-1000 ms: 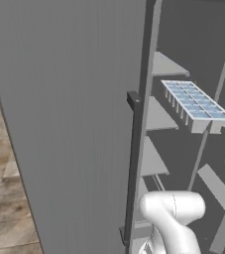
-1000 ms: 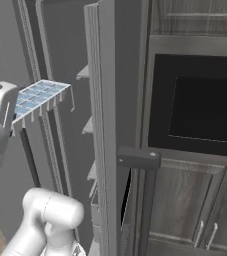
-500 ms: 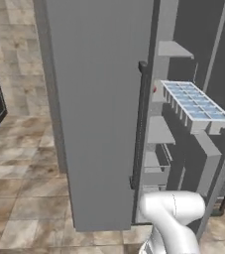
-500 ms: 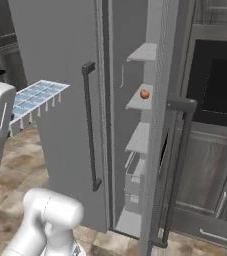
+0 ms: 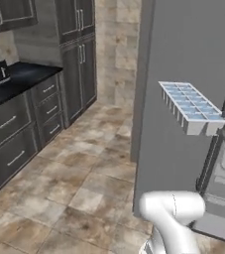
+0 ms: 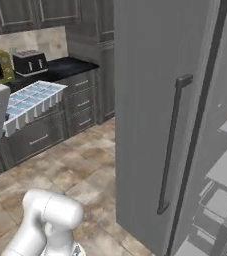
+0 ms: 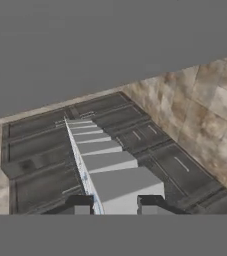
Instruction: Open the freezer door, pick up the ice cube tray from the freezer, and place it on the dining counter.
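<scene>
At lower centre of the hand view, the tool point(image 7: 114, 205) grips the ice cube tray point(image 7: 105, 167), jaws closed on its near end.

Open tiled floor point(image 5: 84, 173) fills lower left of my left base view; room to pass there. Freezer door point(image 6: 150, 115) stands as a tall wall, right of centre in the right base view. Dark cabinets point(image 5: 29, 109) block the frame's left edge.

1. Left base view looks forward and down from behind the arm; the freezer door point(image 5: 193, 74) stands close.
2. Right base view shares that door point(image 6: 150, 100) and the tiled floor point(image 6: 80, 155).
3. Hand view looks along the ice cube tray point(image 7: 105, 160), very near.
</scene>
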Available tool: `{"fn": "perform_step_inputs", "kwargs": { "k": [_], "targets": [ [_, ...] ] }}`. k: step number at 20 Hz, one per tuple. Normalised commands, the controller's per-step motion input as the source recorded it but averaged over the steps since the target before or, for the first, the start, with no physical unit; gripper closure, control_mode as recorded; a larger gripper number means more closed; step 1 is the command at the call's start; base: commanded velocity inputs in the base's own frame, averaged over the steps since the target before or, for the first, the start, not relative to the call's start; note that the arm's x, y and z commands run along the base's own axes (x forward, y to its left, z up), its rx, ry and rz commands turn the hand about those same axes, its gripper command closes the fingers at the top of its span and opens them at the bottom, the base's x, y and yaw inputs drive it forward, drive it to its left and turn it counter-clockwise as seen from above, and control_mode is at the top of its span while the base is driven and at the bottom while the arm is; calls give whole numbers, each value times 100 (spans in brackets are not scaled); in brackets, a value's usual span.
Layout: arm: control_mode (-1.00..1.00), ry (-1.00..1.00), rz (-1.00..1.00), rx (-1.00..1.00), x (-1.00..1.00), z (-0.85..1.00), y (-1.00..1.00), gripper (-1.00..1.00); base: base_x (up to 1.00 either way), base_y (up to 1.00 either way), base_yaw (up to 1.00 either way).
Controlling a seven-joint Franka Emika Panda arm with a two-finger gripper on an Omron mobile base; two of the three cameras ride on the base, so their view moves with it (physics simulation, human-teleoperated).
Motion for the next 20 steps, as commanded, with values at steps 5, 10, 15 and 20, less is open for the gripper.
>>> {"fn": "perform_step_inputs", "kwargs": {
  "k": [5, 10, 15, 20],
  "targets": [
    [100, 0, 0, 0, 0, 0, 0, 100, -47, 20, 96],
    [100, 0, 0, 0, 0, 0, 0, 100, -43, 15, 98],
    [100, 0, 0, 0, 0, 0, 0, 100, -22, 1, 100],
    [100, 0, 0, 0, 0, 0, 0, 100, 0, 0, 100]
  ]
}}
